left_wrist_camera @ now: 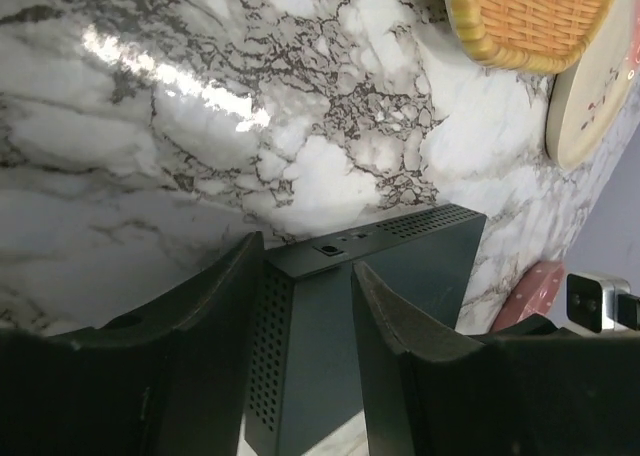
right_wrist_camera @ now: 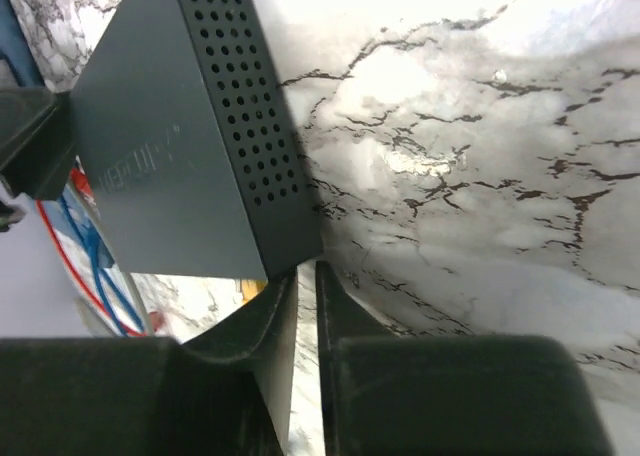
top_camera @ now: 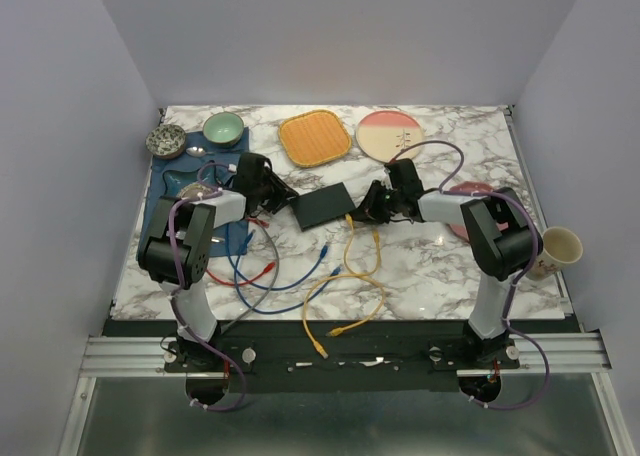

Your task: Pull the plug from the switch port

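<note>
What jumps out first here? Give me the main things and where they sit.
The dark flat box sits at the middle of the table, with the left gripper at its left end and the right gripper at its right corner. In front of it a yellow cable and blue and red cables sprawl loosely. Behind it lies an orange woven plate.

Dark grey switch (top_camera: 323,206) with dotted vents; white table (top_camera: 450,271) marbled with grey veins. Far: orange woven plate (top_camera: 315,138), green bowl (top_camera: 223,129). Near: yellow cable (top_camera: 342,276), blue cable (top_camera: 303,272), red cable (top_camera: 262,271).
</note>
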